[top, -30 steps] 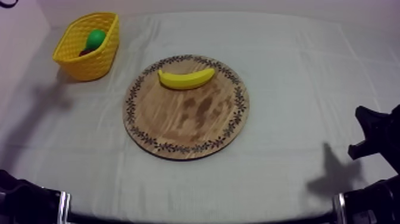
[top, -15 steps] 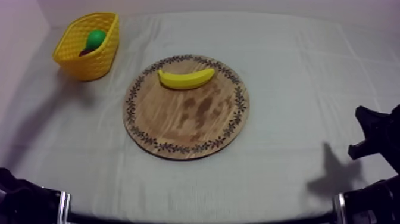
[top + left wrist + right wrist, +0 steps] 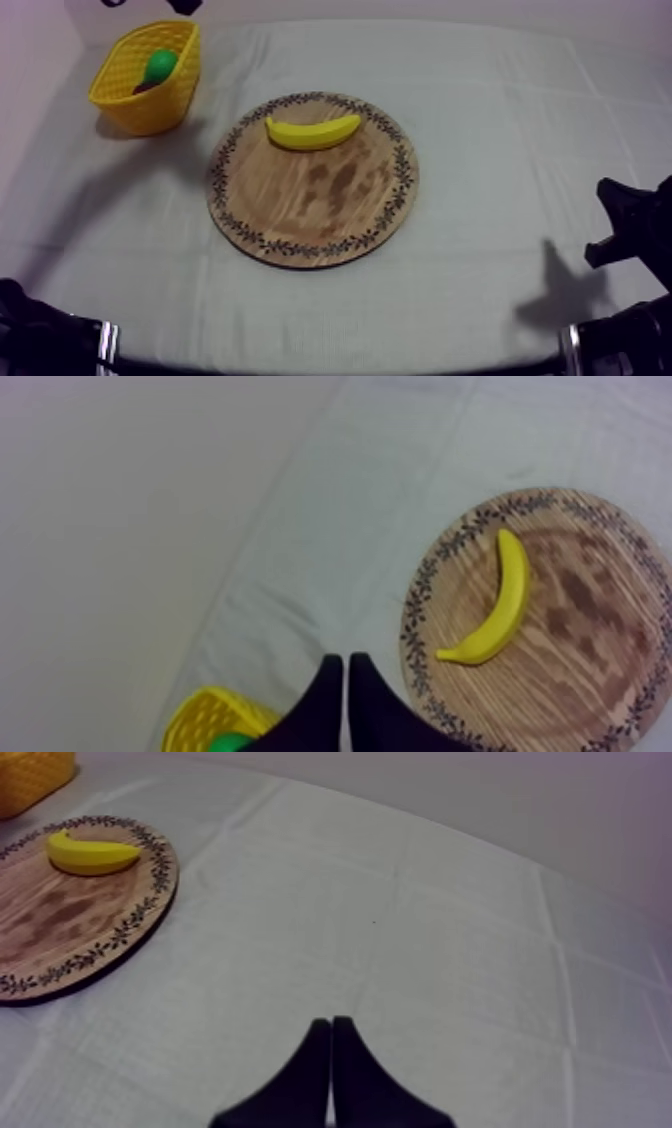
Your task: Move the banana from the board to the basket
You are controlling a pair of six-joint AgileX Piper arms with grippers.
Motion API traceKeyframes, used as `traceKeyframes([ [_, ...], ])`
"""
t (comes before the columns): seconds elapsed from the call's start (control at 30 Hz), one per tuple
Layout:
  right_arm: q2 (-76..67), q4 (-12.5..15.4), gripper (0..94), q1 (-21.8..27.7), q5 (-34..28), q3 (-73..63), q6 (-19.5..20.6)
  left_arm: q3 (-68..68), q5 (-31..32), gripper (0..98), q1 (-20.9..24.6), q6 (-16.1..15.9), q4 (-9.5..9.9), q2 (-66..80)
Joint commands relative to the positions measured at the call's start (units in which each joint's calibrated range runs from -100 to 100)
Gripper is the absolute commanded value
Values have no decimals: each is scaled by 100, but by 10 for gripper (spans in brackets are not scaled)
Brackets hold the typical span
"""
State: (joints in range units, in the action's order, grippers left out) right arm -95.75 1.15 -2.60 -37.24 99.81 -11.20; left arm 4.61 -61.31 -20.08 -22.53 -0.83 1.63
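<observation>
- Only my left arm has moved since a moment ago; the banana is in the same spot.
- It lies on its side on the far part of the wooden board, with its curved back toward the middle of the board. Nothing is touching it.
- The board sits in the middle of the table, and its other parts are bare.
- The yellow basket stands at the far left of the table, well apart from the board. A green fruit is already inside it.
- A black bit of my left arm now shows at the far edge, just past the basket. It was not there half a second ago.
- My left gripper hangs above the basket with its two fingers pressed together. It holds nothing.
- I think this means my left arm is the one going for the banana. The pick-up has not started yet.
- Next, I think my left gripper must go across to the board, spread its fingers and come down over the banana.
- My right gripper sits low at its own side, fingers pressed together, holding nothing, far from the board.
</observation>
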Motion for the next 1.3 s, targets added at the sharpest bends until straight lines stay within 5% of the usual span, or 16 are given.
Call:
traceKeyframes([
  [0.0, 0, 0, 3, 0, -1, -3, -1, -43, -30, 0, -62, -84, 19, -126],
  [1.0, 0, 0, 3, 0, -1, -3, -1, -403, -655, 3, -766, 8, 298, -1324],
  [1.1, 0, 0, 3, 0, -1, -3, -1, -390, -612, 82, -729, -25, 326, -1363],
  [1.27, 0, 0, 3, 0, -1, -3, -1, -316, -705, 406, -689, -15, 485, -1398],
])
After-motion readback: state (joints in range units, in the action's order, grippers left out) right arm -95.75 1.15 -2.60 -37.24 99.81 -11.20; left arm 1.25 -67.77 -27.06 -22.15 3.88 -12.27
